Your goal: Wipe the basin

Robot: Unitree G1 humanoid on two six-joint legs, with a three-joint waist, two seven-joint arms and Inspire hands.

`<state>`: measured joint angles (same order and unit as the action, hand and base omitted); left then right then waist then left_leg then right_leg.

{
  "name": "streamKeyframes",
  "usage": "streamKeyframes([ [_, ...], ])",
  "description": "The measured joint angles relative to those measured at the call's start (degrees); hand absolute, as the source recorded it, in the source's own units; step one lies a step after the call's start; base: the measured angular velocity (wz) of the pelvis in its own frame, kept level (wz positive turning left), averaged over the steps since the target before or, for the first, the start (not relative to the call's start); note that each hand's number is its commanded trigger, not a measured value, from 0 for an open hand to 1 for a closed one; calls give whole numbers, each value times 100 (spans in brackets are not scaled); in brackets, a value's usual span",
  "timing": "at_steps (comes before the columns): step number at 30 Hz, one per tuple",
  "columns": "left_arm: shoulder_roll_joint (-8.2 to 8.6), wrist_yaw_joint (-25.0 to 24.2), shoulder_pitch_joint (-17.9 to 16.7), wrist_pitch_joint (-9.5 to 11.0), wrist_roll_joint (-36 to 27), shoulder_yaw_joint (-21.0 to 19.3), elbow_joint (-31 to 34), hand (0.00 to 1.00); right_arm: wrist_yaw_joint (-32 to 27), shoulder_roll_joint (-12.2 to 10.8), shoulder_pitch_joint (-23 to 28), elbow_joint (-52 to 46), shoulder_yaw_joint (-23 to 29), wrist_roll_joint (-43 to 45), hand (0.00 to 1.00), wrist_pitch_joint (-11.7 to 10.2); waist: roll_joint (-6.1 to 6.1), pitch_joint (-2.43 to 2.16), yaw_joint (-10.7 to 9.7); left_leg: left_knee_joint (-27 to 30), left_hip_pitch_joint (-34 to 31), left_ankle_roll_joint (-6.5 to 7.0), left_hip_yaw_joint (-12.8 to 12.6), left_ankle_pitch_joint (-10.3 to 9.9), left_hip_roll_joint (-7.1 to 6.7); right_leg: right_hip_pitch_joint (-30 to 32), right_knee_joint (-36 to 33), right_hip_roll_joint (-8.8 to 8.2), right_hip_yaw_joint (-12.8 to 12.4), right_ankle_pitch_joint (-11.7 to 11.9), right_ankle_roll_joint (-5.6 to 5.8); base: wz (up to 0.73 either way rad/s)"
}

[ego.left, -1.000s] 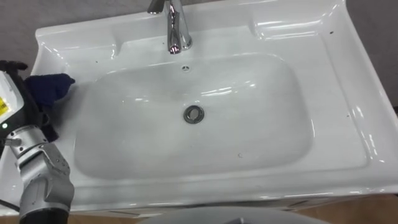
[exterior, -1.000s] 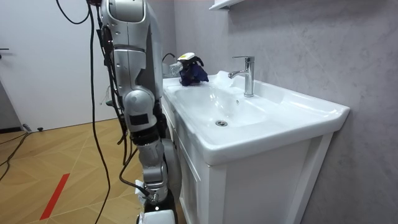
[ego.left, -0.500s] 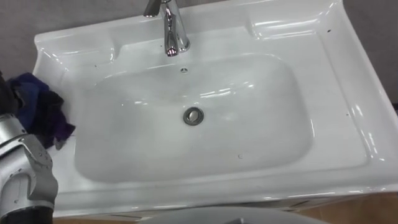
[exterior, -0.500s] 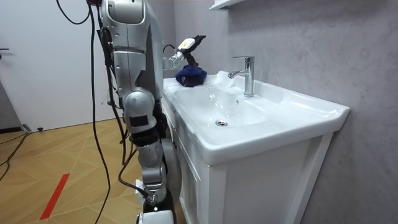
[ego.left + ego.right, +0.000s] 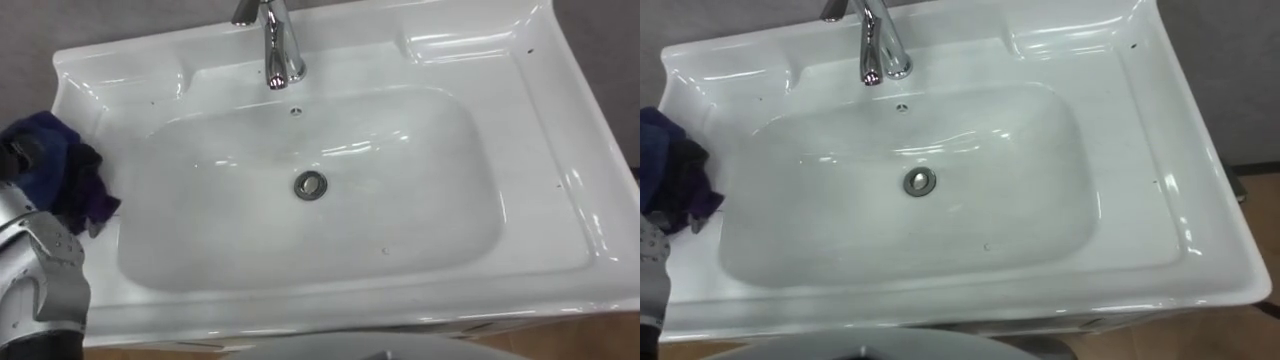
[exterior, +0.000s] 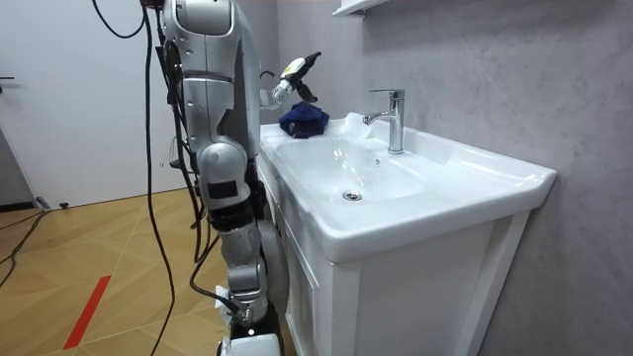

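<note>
**A:** What is at the far left?

**B:** A crumpled dark blue cloth (image 5: 55,175) lies on the left rim of the white basin (image 5: 420,200), just beside the bowl. The left robot hand (image 6: 295,71) hovers above the cloth without touching it. Its fingers are stretched out and hold nothing.

**A:** And further right?

**B:** A chrome faucet (image 5: 280,45) stands on the back rim. Slightly right of it and nearer the front, a round metal drain (image 5: 311,184) sits mid-bowl. The robot stands at the basin's front edge.
</note>
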<state>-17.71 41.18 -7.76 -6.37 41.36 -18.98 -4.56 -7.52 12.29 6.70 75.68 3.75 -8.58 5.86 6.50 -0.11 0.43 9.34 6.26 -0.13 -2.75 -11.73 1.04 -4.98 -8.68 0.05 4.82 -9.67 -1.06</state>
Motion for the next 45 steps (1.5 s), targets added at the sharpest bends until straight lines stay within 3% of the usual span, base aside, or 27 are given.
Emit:
streamKeyframes([
  [5,-1,229,171,98,-754,-368,264,0,-105,-28,19,-67,0,2,0,-34,8,-5,27,2,-1,0,0,0,1,-4,0,1,0,-1,-1,0],
  [9,-2,683,209,411,-1425,-1028,791,0,-239,-42,159,-49,2,31,0,-99,20,-8,159,0,32,0,17,0,0,-23,-11,2,-35,-8,-1,-2],
  [13,-5,1128,246,622,-1908,-1520,806,0,-363,-49,236,-62,64,4,0,-133,29,2,239,-1,102,-1,46,-1,-3,-113,9,2,-7,-21,-3,4],
  [15,-5,1270,255,726,-2471,-1812,798,0,-438,-53,262,-64,149,36,0,-145,40,-2,397,-1,83,-2,29,-1,-6,-59,-9,-2,-8,-59,-6,0],
  [19,-5,1563,148,876,-3613,-2305,622,0,-444,-47,364,-209,160,60,0,-143,18,-3,645,-1,49,0,23,0,-43,117,-311,-59,7,-197,-2,0],
  [21,-4,1608,-112,926,-4264,-2572,159,0,-433,-36,410,-255,209,61,0,-140,41,-40,767,0,68,1,46,0,-71,96,-312,-82,9,-210,10,2],
  [23,-1,1603,-350,936,-4700,-2656,-280,0,-405,-42,409,-234,197,73,0,-121,33,-42,840,-5,81,1,67,0,-84,76,-312,-91,21,-215,20,4],
  [28,43,1479,-754,923,-5671,-2614,-1627,0,24,-60,387,-166,97,182,0,-47,-43,-61,963,-2,77,3,304,-1,-106,-37,-206,-109,191,-214,27,20],
  [31,304,1309,-973,911,-6338,-2471,-2350,0,302,-99,384,-222,-34,138,0,43,-133,-65,967,9,71,3,439,-2,-127,-106,-201,-134,337,-240,35,25],
  [33,451,1275,-1105,912,-6583,-2270,-2779,0,368,-89,350,-232,-36,134,0,47,-131,-67,982,8,69,4,467,-2,-135,-110,-201,-144,357,-240,37,7],
  [37,696,1055,-1231,912,-6725,-1934,-3612,0,455,-79,351,-244,-37,138,0,54,-170,-45,1042,-10,76,15,464,-9,-141,-123,-202,-160,406,-241,43,2],
  [39,781,823,-1291,920,-6730,-1431,-4309,0,515,-52,336,-251,-47,138,0,55,-191,-35,1021,-16,43,21,493,-12,-147,-105,-204,-171,433,-241,46,5],
  [45,984,34,-1306,888,-6659,-476,-5446,0,721,-56,323,-157,-96,-198,0,25,-287,-32,907,-5,55,28,518,-16,-160,-209,-174,-193,481,-247,60,7],
])
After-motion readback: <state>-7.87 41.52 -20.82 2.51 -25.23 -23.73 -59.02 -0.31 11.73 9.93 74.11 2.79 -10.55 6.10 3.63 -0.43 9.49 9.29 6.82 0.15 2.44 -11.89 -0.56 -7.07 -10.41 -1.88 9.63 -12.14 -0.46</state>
